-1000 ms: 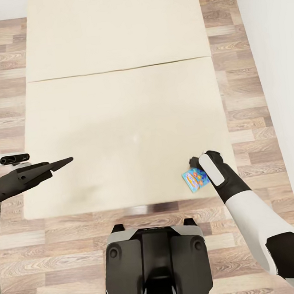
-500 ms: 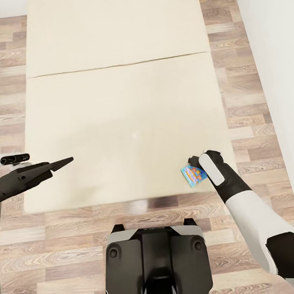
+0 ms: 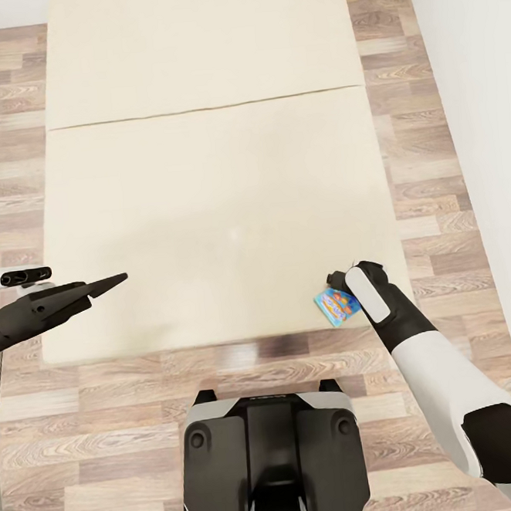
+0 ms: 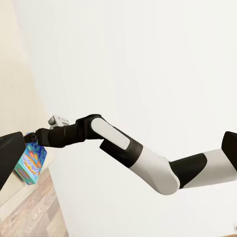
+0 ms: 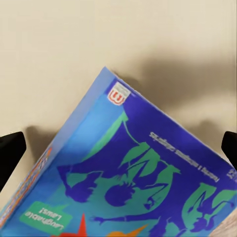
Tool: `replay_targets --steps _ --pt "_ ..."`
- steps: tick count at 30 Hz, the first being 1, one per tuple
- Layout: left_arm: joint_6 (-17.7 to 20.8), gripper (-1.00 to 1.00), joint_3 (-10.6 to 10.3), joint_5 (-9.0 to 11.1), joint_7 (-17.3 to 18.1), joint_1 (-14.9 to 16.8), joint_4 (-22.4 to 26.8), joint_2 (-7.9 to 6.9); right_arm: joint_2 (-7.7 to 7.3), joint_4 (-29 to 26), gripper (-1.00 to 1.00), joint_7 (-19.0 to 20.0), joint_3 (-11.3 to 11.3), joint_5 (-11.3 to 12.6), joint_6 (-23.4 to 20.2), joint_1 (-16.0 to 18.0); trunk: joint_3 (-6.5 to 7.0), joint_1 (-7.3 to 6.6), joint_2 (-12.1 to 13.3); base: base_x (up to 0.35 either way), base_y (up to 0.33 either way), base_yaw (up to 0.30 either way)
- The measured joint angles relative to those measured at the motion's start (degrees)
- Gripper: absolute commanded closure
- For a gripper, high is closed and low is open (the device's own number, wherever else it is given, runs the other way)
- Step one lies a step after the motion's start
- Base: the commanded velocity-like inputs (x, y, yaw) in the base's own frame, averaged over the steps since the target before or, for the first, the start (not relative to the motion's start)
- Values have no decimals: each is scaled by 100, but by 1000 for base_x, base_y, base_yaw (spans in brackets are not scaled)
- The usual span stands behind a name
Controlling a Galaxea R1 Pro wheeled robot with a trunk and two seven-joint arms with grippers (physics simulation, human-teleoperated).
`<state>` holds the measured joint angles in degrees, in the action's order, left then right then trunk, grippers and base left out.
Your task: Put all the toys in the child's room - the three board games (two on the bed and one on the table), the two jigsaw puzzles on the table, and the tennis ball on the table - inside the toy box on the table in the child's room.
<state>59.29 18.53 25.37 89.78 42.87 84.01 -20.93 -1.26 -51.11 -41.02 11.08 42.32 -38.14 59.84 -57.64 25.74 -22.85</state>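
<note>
Open over the blue board game [image 3: 338, 307] at the bed's [image 3: 205, 213] five-o'clock corner, the right gripper [image 3: 337, 283] readies a lift, while the idle left gripper [image 3: 107, 284] looks wide open.

Wood plank floor [image 3: 436, 193] w/ plain white wall [image 3: 480, 73] (robot's right side).
</note>
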Motion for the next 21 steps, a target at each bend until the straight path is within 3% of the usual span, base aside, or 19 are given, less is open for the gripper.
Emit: replay_targets --steps 10,21 --pt "-5 -100 1 0 0 0 0 3 2 107 -100 22 1 173 -120 -3 0 -3 -2 -57 0 0" --pt "-4 -100 1 -2 0 0 1 2 6 57 -100 -6 2 -46 -37 -4 0 -1 0 -45 0 0"
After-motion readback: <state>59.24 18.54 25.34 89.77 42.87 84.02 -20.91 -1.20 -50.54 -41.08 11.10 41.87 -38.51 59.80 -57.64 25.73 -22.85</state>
